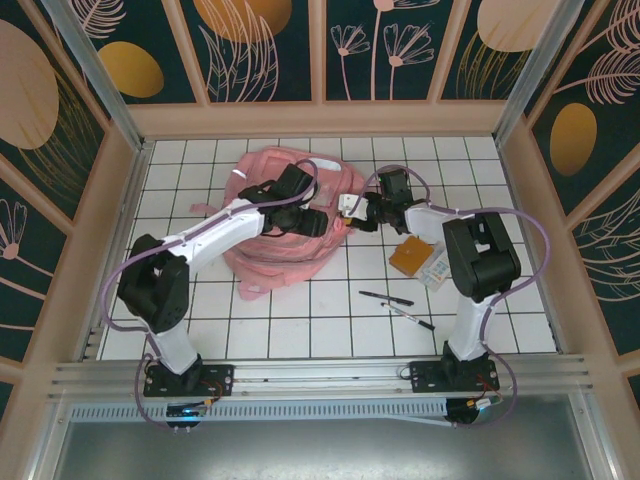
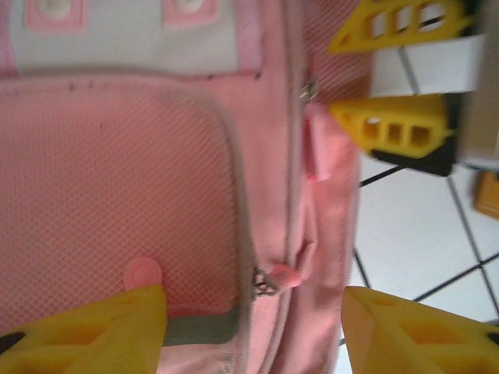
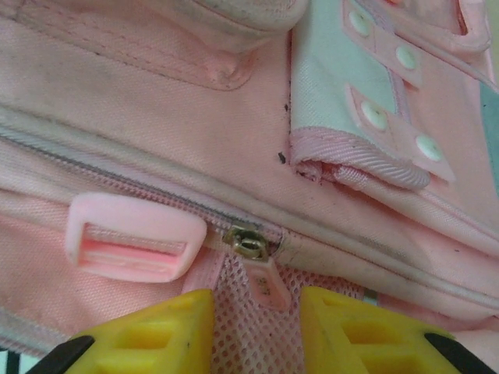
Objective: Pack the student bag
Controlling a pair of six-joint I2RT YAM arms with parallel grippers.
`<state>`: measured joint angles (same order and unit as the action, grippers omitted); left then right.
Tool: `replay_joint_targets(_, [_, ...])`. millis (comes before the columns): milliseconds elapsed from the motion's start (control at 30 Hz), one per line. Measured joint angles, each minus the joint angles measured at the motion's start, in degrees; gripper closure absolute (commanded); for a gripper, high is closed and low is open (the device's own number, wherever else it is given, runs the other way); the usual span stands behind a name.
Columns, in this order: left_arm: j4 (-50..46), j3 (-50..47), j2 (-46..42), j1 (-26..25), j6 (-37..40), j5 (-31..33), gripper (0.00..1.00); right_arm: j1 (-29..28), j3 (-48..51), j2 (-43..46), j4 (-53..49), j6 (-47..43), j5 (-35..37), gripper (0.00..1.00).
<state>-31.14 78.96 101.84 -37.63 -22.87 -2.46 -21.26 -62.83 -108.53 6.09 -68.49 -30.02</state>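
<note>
The student bag (image 1: 270, 250), a large pink backpack, lies flat at mid-table. My left gripper (image 1: 318, 222) hovers over its right side. In the left wrist view it (image 2: 253, 312) stands open, the yellow fingers (image 2: 101, 331) wide apart either side of a metal zipper slider with a pink pull (image 2: 284, 276) on the bag (image 2: 117, 179). My right gripper (image 1: 352, 208) is at the bag's right edge and also appears here (image 2: 334, 78). In the right wrist view it (image 3: 256, 312) is partly open, straddling another zipper pull (image 3: 265, 284) over pink mesh without touching it. A pink strap buckle (image 3: 132, 238) lies to the left.
An orange notebook (image 1: 410, 257) and a white item (image 1: 436, 268) lie right of the bag beside the right arm. A dark pen and a light pen rest on the white tiled table nearer the front. Wooden walls enclose the table.
</note>
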Motion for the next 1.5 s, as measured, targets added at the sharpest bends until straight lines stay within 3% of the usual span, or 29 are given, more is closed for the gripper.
replay_joint_targets(233, [1.38,-3.61,1.97,-0.09,-5.95,5.31,0.37,-0.74,-0.02,-1.53,3.98,1.46,0.44,0.65])
replay_joint_targets(500, [10.43,-8.63,3.65,-0.24,-8.44,5.18,0.37,-2.05,-0.04,-2.78,5.99,1.73,2.67,0.87])
replay_joint_targets(567, [11.34,-8.68,4.09,-0.26,-8.46,6.01,0.42,-2.05,-0.02,-2.86,6.88,1.73,3.39,0.94])
replay_joint_targets(667, [12.09,-8.68,4.72,-0.44,-8.17,7.52,0.58,-2.05,0.63,-2.86,8.15,1.16,3.74,0.99])
replay_joint_targets(700, [12.33,-8.68,4.74,-0.55,-8.17,7.87,0.59,-2.05,0.94,-2.84,8.11,0.87,3.54,1.00])
replay_joint_targets(900, [12.94,-8.68,4.72,-0.90,-8.81,8.74,0.60,-1.99,0.90,-1.11,3.10,-3.13,1.07,1.00])
replay_joint_targets(1067, [13.75,-9.05,4.59,0.92,-10.49,5.14,0.61,-1.99,-3.52,0.09,-7.08,-5.18,-1.14,1.00])
replay_joint_targets(1400, [17.66,-9.79,4.61,3.74,-13.46,2.78,0.62,-2.97,-8.83,0.48,-25.07,-2.16,-6.56,1.00])
replay_joint_targets(1500, [18.10,-9.92,4.61,3.93,-13.88,2.19,0.64,-3.08,-6.71,1.75,-23.69,2.19,-6.49,0.78])
